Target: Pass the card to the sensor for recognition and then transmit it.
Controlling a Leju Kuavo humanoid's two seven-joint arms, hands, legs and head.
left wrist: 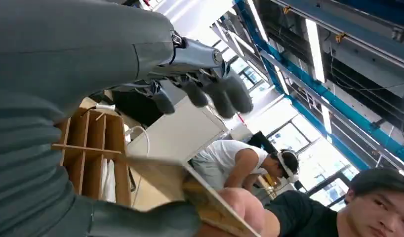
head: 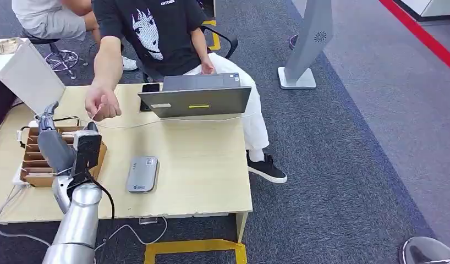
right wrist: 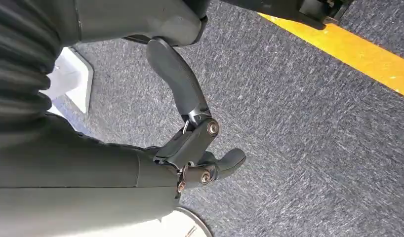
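Note:
My left hand (head: 47,127) is raised above the wooden compartment box (head: 42,163) at the table's left end. In the left wrist view its dark fingers (left wrist: 210,95) are spread wide, well apart from the thumb (left wrist: 141,221). The tan card (left wrist: 176,180) lies along the thumb, and a person's fingers (left wrist: 242,207) pinch its far end. That person's hand (head: 102,104) hovers just right of my hand. The grey card sensor (head: 142,174) lies flat on the table, right of the box. My right hand (right wrist: 195,148) hangs over the carpet, loosely curled and holding nothing.
A seated person faces me behind an open grey laptop (head: 195,99), with a dark phone (head: 150,88) beside it. A white cable (head: 173,119) runs across the table. A white panel (head: 29,76) leans at the far left. A grey kiosk stand (head: 306,49) rises on the carpet.

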